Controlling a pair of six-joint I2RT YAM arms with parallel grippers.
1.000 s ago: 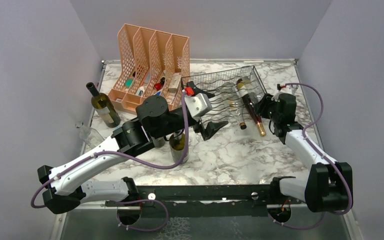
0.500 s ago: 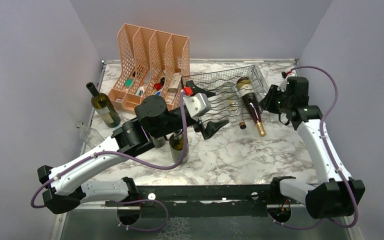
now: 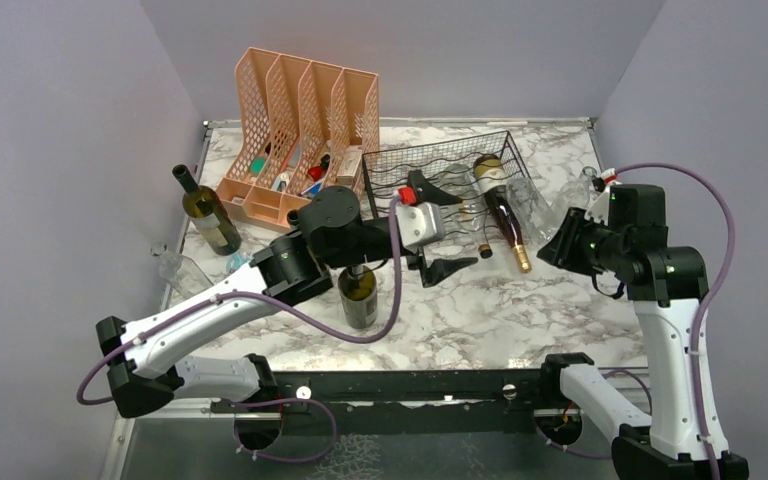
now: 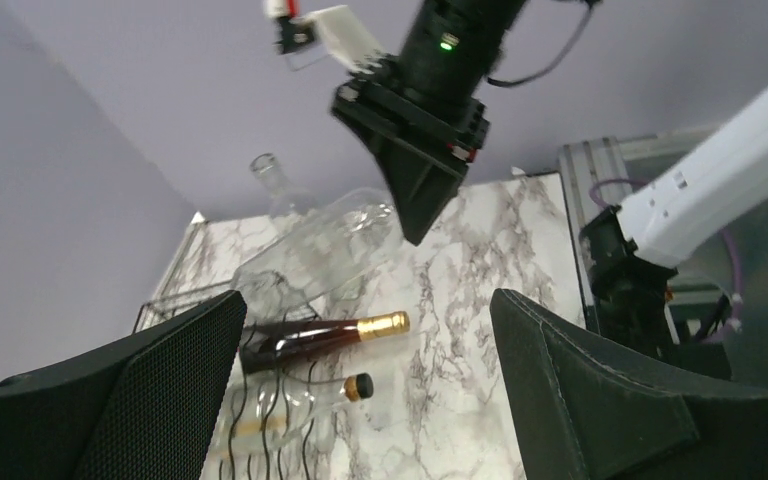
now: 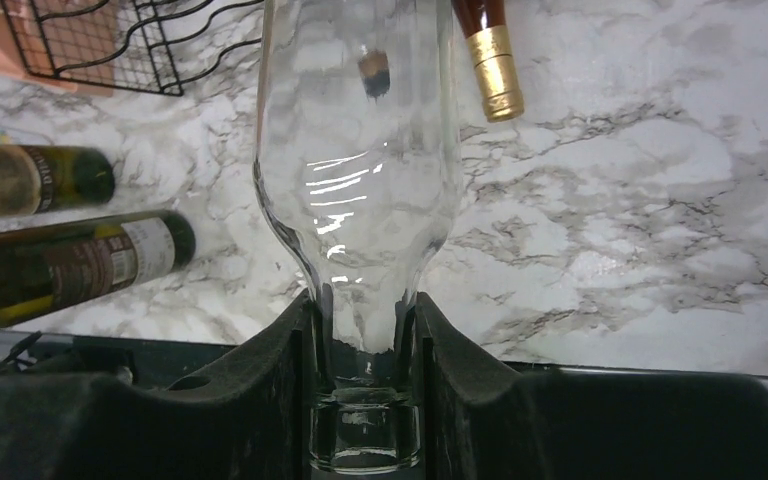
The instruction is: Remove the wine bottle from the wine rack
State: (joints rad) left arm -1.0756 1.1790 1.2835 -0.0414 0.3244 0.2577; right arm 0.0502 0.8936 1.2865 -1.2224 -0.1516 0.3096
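The wine rack (image 3: 438, 165), a low black wire tray, sits at the back middle of the table. A dark red bottle with a gold foil neck (image 3: 505, 222) and a clear capped bottle (image 3: 480, 235) lie in it, necks pointing out. My right gripper (image 3: 563, 242) is shut on the neck of a clear glass bottle (image 5: 360, 150) and holds it in the air, right of the rack and clear of it. The bottle also shows in the left wrist view (image 4: 320, 250). My left gripper (image 3: 452, 232) is open and empty at the rack's front edge.
A peach file organiser (image 3: 300, 110) stands left of the rack. A green wine bottle (image 3: 205, 210) stands at the left and another (image 3: 358, 292) under my left arm. A clear bottle (image 3: 180, 268) stands at the left edge; another (image 3: 585, 182) stands at the back right.
My right gripper has risen and drawn back to the right, carrying the clear bottle out of the rack. My left arm has moved right, towards the rack's front.
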